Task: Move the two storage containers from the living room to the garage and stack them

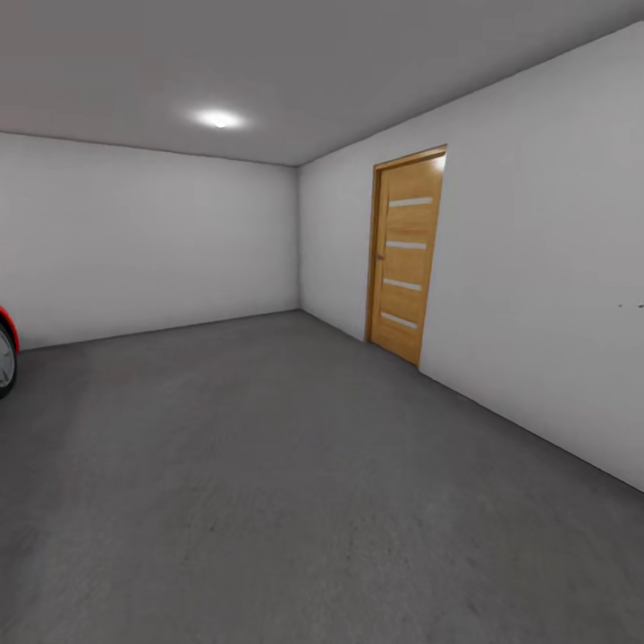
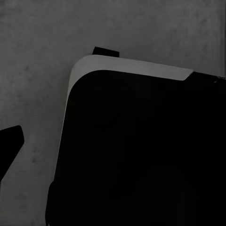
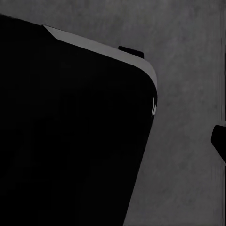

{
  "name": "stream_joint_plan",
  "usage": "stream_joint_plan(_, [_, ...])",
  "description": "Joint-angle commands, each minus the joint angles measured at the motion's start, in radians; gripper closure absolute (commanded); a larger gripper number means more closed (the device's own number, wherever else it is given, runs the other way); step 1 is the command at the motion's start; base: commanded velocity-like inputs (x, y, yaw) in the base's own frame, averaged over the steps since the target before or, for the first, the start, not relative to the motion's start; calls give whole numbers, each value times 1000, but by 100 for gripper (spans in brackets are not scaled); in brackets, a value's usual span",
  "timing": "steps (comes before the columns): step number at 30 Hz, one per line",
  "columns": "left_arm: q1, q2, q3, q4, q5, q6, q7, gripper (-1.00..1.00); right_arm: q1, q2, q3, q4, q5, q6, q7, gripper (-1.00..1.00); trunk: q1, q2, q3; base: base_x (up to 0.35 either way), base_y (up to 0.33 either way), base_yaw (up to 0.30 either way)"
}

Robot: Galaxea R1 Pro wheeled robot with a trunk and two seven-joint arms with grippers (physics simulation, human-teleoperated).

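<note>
At the far left edge of the head view we see a sliver of the red car [image 1: 5, 349], wheel and fender only, standing on the dark grey floor [image 1: 268, 483] of the garage. Moving right, the floor runs open to the white back wall [image 1: 143, 241]. At upper centre a ceiling light [image 1: 218, 118] glows. Right of centre, a wooden door [image 1: 407, 255] stands closed in the right-hand wall.

In the left wrist view, a large dark body with a pale rounded edge [image 2: 127, 66] covers the centre and right of the frame, over grey floor. A dark tip [image 2: 9, 141] shows at the left edge. We cannot tell whether the left gripper is open or closed.

In the right wrist view, a matching dark body [image 3: 70, 141] covers the left and centre. A dark tip [image 3: 219, 141] shows at the right edge. The right gripper's state is likewise indeterminate.

The storage containers are absent from these frames, so we cannot state their location or contents.

Risks, in our judgement:
- Turning left may bring the base against the car.
- The closed door may block the route.
</note>
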Motion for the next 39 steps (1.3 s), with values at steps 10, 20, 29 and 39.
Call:
stream_joint_plan(10, [0, 0, 0, 0, 6, -1, 0, -100, -1, 0, 7, 1, 2, -3, 0, -100, 1, 0, -1, 323, 0, 0])
stream_joint_plan(20, [0, 0, 0, 0, 6, -1, 0, -100, -1, 0, 9, 1, 2, -3, 0, -100, 1, 0, -1, 325, 0, 0])
stream_joint_plan(29, [0, 0, 0, 1, 6, -1, 0, -100, -1, 0, 10, 1, 2, -3, 0, -100, 1, 0, -1, 325, 0, 0])
stream_joint_plan(39, [0, 0, 0, 1, 6, -1, 0, -100, -1, 6, 2, 1, 1, -3, 0, -100, 1, 0, -1, 325, 0, 0])
